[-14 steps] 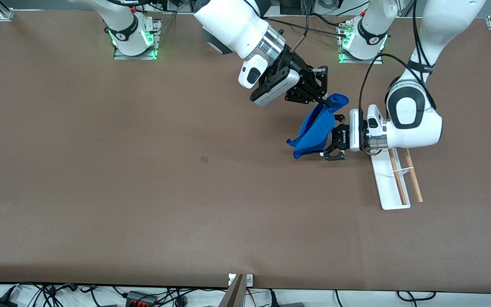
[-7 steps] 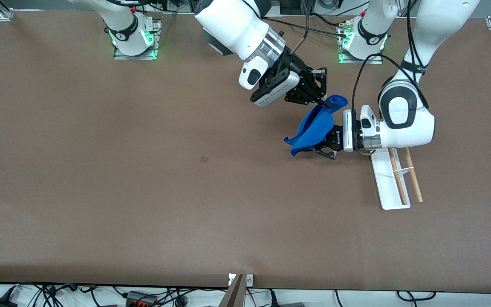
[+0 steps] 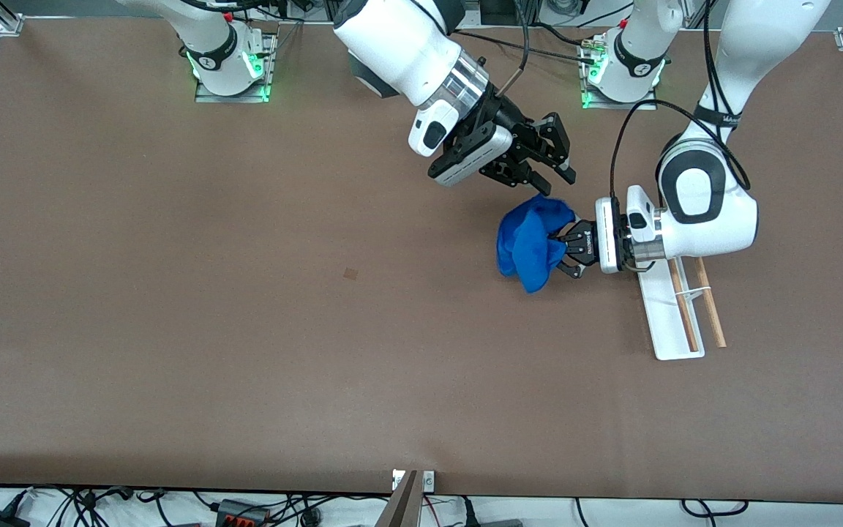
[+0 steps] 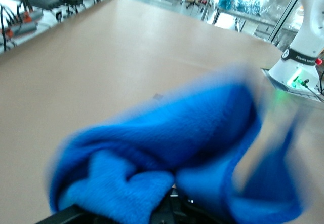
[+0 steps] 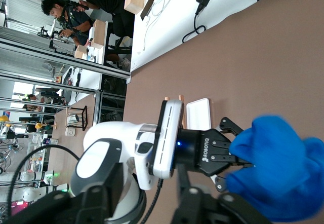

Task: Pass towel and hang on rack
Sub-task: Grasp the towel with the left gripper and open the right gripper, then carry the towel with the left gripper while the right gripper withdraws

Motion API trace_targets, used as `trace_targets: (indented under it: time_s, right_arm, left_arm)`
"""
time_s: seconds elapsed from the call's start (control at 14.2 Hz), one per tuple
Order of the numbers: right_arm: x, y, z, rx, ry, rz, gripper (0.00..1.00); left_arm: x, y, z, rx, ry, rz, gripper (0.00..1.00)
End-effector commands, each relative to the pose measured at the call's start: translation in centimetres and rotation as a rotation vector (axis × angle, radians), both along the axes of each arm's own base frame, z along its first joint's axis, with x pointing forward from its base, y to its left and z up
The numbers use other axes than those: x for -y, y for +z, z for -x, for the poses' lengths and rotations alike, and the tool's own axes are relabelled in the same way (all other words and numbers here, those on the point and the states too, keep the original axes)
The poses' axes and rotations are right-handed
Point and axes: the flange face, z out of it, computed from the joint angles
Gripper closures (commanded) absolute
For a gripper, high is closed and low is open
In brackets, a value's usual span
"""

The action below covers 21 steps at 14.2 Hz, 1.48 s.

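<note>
Since the right gripper [image 3: 552, 165] opened, the left gripper [image 3: 559, 252] alone clamps the towel [image 3: 527, 243].

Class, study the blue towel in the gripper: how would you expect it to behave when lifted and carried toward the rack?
The towel is probably floppy: it hangs bunched in folds from the left gripper. It likely weighs little, since one pinch seems to hold it. Over the rack it should drape rather than keep shape. The right gripper is open above it.
</note>
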Motion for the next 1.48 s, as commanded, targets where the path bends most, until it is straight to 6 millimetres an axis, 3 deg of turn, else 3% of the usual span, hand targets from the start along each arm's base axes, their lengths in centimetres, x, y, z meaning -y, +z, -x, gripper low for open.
trace_targets:
  time_s: [0.0, 0.14, 0.35, 0.42, 0.7, 0.84, 0.98, 1.12, 1.19, 1.41]
  right_arm:
    - [1.3, -0.3, -0.6, 0.016, -0.023, 0.026, 0.00]
    - [3.1, -0.4, -1.7, 0.033, -0.053, 0.061, 0.00]
    - [6.8, -0.9, -4.8, 0.026, -0.081, 0.203, 0.00]
    - [8.2, -0.7, -5.6, 0.031, -0.076, 0.277, 0.00]
    - [13.6, -1.8, -7.9, -0.070, 0.005, 0.533, 0.00]
    - [17.5, -3.5, -9.6, -0.124, 0.086, 0.647, 0.00]
    - [21.4, -4.8, -11.1, -0.173, 0.154, 0.745, 0.00]
    - [27.0, -5.7, -13.3, -0.239, 0.127, 0.841, 0.00]
    - [30.5, -5.8, -14.5, -0.280, 0.095, 0.877, 0.00]
    - [37.5, -4.5, -15.7, -0.356, 0.095, 0.926, 0.00]
  left_arm:
    - [-3.0, 4.6, -1.3, -0.018, 0.028, -0.134, 1.00]
    - [-5.0, 8.0, -3.0, -0.044, 0.016, -0.266, 1.00]
    - [-6.3, 12.7, -4.6, -0.151, 0.042, -0.398, 1.00]
    - [-8.0, 14.1, -5.2, -0.192, 0.085, -0.419, 1.00]
    - [-11.2, 18.3, -5.2, -0.388, 0.221, -0.599, 1.00]
    - [-13.3, 20.9, -5.6, -0.412, 0.289, -0.704, 1.00]
    - [-14.5, 21.5, -5.3, -0.431, 0.323, -0.798, 1.00]
    - [-15.3, 22.6, -4.9, -0.489, 0.398, -0.884, 1.00]
    - [-15.2, 23.3, -4.8, -0.511, 0.432, -0.929, 1.00]
    - [-14.3, 24.5, -3.9, -0.577, 0.475, -1.029, 1.00]
